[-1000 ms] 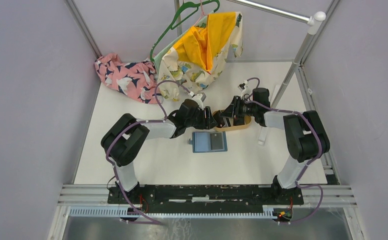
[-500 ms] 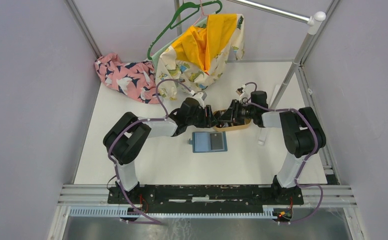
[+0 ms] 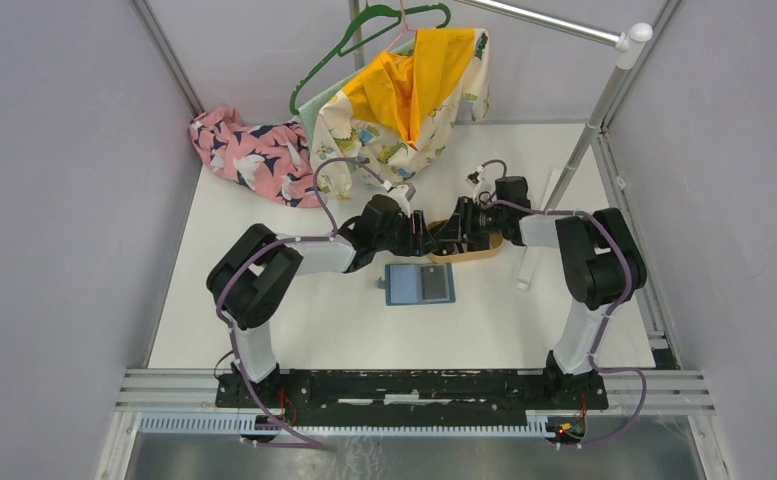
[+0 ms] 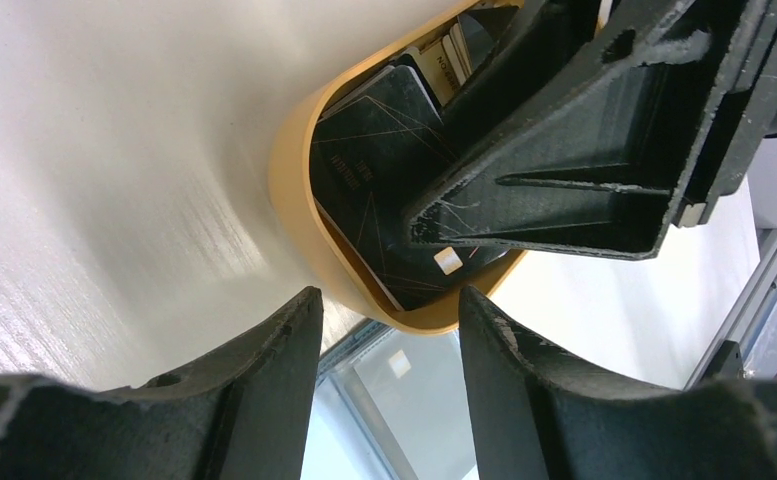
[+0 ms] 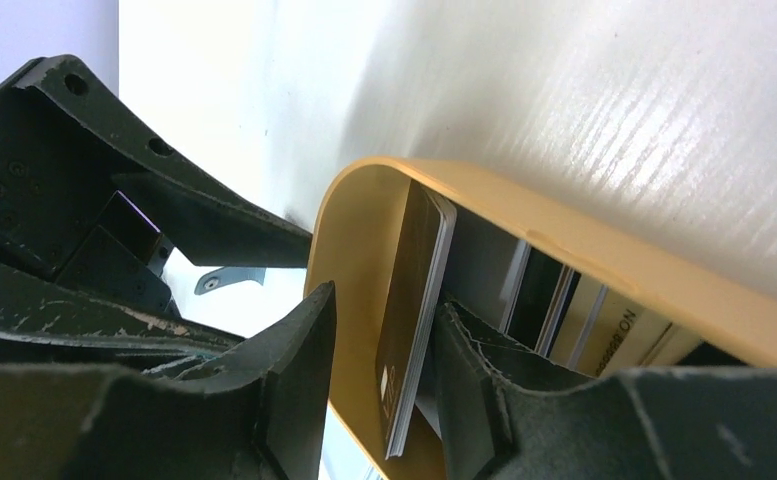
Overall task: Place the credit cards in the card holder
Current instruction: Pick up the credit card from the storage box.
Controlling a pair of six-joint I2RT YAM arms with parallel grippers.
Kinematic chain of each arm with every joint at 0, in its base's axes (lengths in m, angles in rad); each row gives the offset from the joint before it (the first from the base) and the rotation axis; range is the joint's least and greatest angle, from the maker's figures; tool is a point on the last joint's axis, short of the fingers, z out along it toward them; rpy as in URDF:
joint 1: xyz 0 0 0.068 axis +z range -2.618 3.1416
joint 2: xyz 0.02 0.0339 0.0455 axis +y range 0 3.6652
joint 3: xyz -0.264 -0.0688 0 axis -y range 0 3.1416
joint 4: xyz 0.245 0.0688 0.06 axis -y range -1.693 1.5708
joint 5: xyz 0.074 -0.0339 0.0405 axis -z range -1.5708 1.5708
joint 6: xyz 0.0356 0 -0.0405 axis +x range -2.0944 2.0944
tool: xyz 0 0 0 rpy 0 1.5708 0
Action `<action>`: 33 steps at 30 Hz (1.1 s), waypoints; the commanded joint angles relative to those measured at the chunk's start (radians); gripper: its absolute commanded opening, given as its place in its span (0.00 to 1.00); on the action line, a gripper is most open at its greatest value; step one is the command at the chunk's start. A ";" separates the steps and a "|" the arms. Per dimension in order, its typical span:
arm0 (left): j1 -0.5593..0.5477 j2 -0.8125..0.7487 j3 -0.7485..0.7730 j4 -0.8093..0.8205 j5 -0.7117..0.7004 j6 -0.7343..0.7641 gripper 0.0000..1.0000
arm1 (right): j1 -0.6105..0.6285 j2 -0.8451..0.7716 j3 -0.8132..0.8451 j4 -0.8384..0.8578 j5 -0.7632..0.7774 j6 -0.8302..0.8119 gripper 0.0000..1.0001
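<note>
White table (image 3: 484,330), grey-purple walls round it. At the top of the top pic: metal pole (image 3: 564,25), yellow cloth (image 3: 414,80), pink bird cloth (image 3: 249,150). Blue card holder (image 3: 404,285) lies open & flat in the mid, just below the tan tray (image 3: 479,256). Credit cards (image 4: 374,150) sit in the tray. R gripper (image 5: 379,390) fingers are a bit apart w/ a dark card (image 5: 409,320) on its edge btw them. It touches one finger, small gap to the other. L gripper (image 4: 389,300) fingers are spread wide, nothing in them, just by the tray end. A pale card shows "ON"; other writing is too small to read.
</note>
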 commanded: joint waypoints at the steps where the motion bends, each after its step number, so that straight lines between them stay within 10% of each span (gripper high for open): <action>1: 0.005 -0.072 -0.004 0.011 0.003 0.032 0.59 | 0.003 0.030 0.048 -0.053 0.015 -0.047 0.45; 33: 0.005 -0.374 -0.181 -0.126 -0.075 0.076 0.59 | -0.010 0.000 0.094 -0.194 -0.001 -0.149 0.42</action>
